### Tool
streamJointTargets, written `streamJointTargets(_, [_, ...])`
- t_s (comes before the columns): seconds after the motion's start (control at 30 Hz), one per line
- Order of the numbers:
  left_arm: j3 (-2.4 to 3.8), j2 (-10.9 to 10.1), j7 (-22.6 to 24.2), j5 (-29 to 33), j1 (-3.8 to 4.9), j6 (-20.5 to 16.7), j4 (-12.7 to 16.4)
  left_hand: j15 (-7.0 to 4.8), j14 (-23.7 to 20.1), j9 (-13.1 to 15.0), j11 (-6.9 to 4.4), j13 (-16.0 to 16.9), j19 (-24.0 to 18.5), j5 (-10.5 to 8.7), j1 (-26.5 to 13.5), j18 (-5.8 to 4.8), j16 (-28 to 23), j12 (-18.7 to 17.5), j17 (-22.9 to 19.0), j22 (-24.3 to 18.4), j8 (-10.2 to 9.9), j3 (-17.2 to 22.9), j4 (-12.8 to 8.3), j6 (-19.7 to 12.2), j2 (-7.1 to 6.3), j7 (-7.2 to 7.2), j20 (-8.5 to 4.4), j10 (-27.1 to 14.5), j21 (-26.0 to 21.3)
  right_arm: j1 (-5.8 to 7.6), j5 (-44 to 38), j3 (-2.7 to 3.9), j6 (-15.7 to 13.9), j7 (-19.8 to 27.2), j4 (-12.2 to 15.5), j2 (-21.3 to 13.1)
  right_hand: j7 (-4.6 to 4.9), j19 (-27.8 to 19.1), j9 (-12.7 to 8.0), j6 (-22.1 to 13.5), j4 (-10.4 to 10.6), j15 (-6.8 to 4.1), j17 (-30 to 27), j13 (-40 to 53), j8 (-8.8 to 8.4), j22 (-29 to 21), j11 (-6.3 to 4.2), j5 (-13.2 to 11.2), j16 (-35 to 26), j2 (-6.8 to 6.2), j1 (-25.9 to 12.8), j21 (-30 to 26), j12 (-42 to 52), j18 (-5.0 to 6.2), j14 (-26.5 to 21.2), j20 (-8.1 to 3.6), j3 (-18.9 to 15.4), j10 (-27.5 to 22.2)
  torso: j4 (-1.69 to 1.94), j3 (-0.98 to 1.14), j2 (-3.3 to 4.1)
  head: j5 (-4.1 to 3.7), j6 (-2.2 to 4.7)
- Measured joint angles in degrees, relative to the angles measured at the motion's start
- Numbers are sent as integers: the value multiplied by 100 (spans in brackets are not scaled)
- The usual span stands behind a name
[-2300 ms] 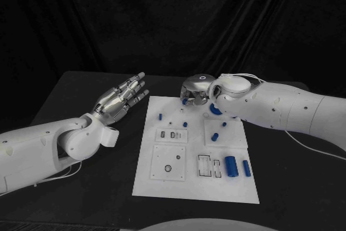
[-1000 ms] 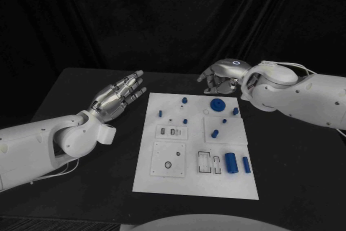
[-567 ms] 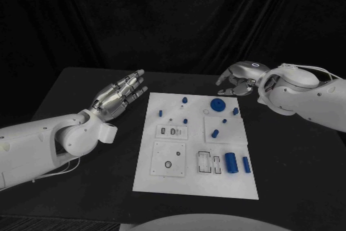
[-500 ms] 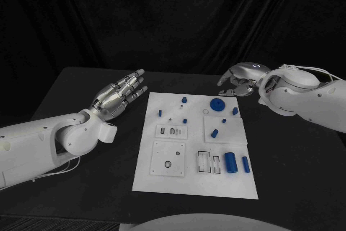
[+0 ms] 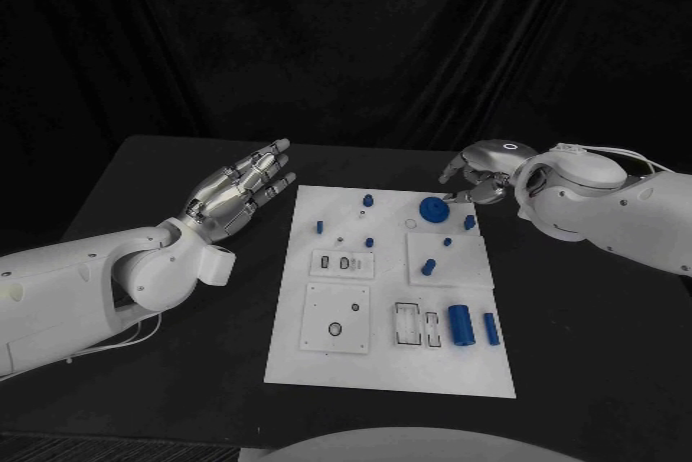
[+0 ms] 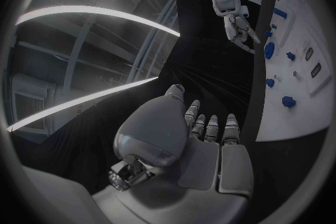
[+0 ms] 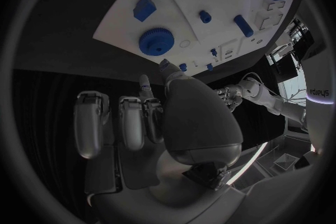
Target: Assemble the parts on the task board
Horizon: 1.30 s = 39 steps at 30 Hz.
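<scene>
1. While the left hand (image 5: 242,191) hovers over the black table (image 5: 159,242) just left of the white board's (image 5: 389,372) far-left corner, its fingers lie straight and apart and it holds nothing; the left wrist view shows the same flat palm (image 6: 203,140) with the board's edge (image 6: 294,117) beside it.
2. On the board's left column, a small blue peg (image 5: 320,225) stands near the far edge, and nearer lie a raised white plate with slots (image 5: 346,265) and a larger white plate with a dark ring (image 5: 336,324).
3. In the middle, two more blue pegs stand, one far (image 5: 366,199) and one a little nearer (image 5: 369,242).
4. Right of them, a blue gear (image 5: 433,210) sits near the far edge, with a small blue block (image 5: 470,221) just beside it on the right.
5. Nearer on the right side, a short blue piece (image 5: 430,267) rests on a raised white square, and a thick blue cylinder (image 5: 462,324) and a thinner blue rod (image 5: 492,328) lie side by side close to the right edge.
6. At the far right, the right hand (image 5: 483,172) hangs just beyond the board's far-right corner, with a fingertip right at the gear's edge; its fingers are curled inward and, in the right wrist view, nothing lies between them (image 7: 143,117).
</scene>
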Motion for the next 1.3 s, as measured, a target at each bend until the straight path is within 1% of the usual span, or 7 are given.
streamJointTargets(0.13, [0, 5, -7, 0, 0, 8, -8, 0, 0, 0, 0, 1, 0, 0, 0, 0, 0, 0, 1, 0, 0, 0, 0, 0, 0, 0, 0, 0, 0, -55, -54, 0, 14, -21, -56, 37, 0, 0, 0, 0, 0, 0, 0, 0, 0, 0, 0, -45, 0, -21, 21, 0, 0, 0, 0, 0, 0, 0, 10, -2, 0, -7, 3])
streamJointTargets(0.3, [0, 9, -16, 0, 0, 16, -18, 0, 0, 0, 0, 1, 0, 0, 0, 0, 0, 0, 1, 1, 0, 0, 0, 0, 0, 0, 0, 0, 0, -98, -103, -1, 24, -25, -109, 91, 0, 0, -1, -40, 0, 0, 0, -1, 0, -1, 0, -67, 0, -21, 21, 0, 0, 0, 0, 0, 0, 0, 10, -9, -3, -10, -13])
streamJointTargets(0.43, [0, 18, -26, 0, 0, 23, -28, 0, 0, 0, 0, 1, 0, 0, 0, 0, 0, 0, 2, 1, 0, 0, 0, 0, 0, 0, 0, 0, 0, -123, -131, -1, 29, -25, -133, 123, 0, 0, -1, -40, -15, 0, 0, -1, -1, -1, 0, -112, 0, -21, 22, 0, 0, 1, 0, 0, 16, 0, 3, -9, -3, 1, -24])
streamJointTargets(0.73, [0, 35, -58, 0, 0, 44, -56, 0, 0, -1, 18, 1, 0, 0, 0, 0, 0, 0, 1, 1, 0, 0, 0, 0, 0, 0, 0, 19, 0, -211, -159, 0, 28, -14, -154, 174, 0, 0, 48, -40, -65, 0, -1, -1, 0, -2, 0, -307, 0, -134, 135, 0, 0, 2, 0, 0, 33, 0, -4, -9, 0, 1, -37])
streamJointTargets(0.87, [0, 40, -73, 0, 0, 52, -62, 0, 0, -1, 18, -1, 0, 0, 0, 0, 0, 0, -1, 2, 0, 16, 16, 0, 0, 0, 0, 19, 0, -245, -165, 0, 24, -9, -167, 189, 22, 0, 74, -18, -71, 0, -1, -2, 32, -2, 0, -368, 0, -147, 148, 0, 0, 2, 0, 0, 39, -1, -5, -10, 2, 5, -37])
streamJointTargets(1.2, [-1, 57, -108, 0, 0, 68, -85, 0, 0, -1, 18, -2, 0, 0, 0, 0, 0, 0, -3, 2, 0, 15, 16, 0, 0, 0, 0, 19, 0, -316, -171, 1, 21, 3, -234, 272, 20, -1, 129, 22, -71, 0, -2, -2, 77, -2, 0, -400, 0, -157, 157, 0, 0, 2, 0, 0, 39, 0, -4, -12, 7, -6, -41])
streamJointTargets(1.3, [-1, 58, -119, 0, 0, 77, -88, 0, 0, -1, 18, -2, 0, 0, 0, 0, 0, 0, -2, 2, 0, 15, 16, 0, 0, 0, 0, 19, 0, -331, -171, 10, 15, 8, -261, 303, 36, 0, 151, 48, -70, 0, -2, -3, 104, -3, 0, -399, 0, -163, 169, -24, 0, 2, 0, 0, 39, -1, -4, -13, 6, -6, -41])
